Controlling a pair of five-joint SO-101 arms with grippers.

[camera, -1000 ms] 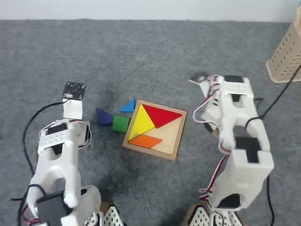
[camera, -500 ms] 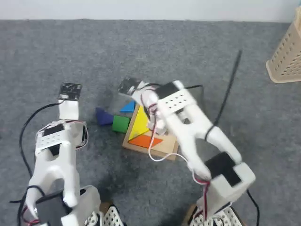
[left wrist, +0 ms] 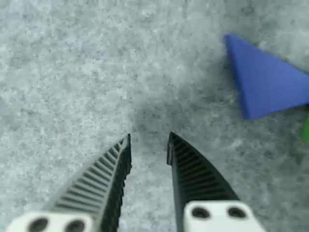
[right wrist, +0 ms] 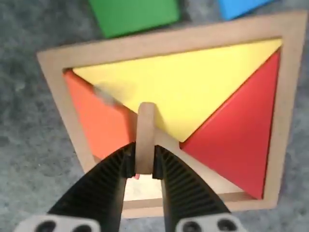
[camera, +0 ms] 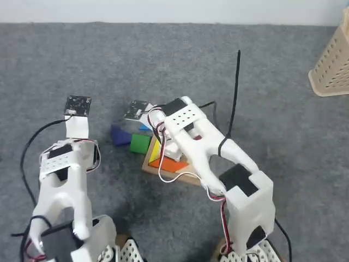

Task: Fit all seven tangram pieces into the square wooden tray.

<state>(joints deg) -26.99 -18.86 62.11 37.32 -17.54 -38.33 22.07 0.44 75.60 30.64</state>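
Note:
The square wooden tray (right wrist: 159, 41) holds a yellow triangle (right wrist: 193, 82), a red triangle (right wrist: 241, 130) and an orange piece (right wrist: 99, 121). My right gripper (right wrist: 144, 147) hangs over the tray's middle, shut on a pale wooden piece (right wrist: 145, 121) held on edge. Just outside the rim lie a green square (right wrist: 135, 14) and a light blue triangle (right wrist: 239, 6). In the high view the right arm covers most of the tray (camera: 166, 173). A dark blue triangle (left wrist: 263, 87) lies on the carpet beside my left gripper (left wrist: 147, 137), which is open, low and holds nothing.
Grey carpet covers the whole work surface. A beige basket with small holes stands at the far right edge. A black cable (camera: 235, 93) rises from the right arm. The green square (camera: 139, 143) and dark blue triangle (camera: 119, 134) sit between the two arms.
The right arm swung left from beside the tray to over it, hiding the red triangle in the high view. The left arm barely shifted.

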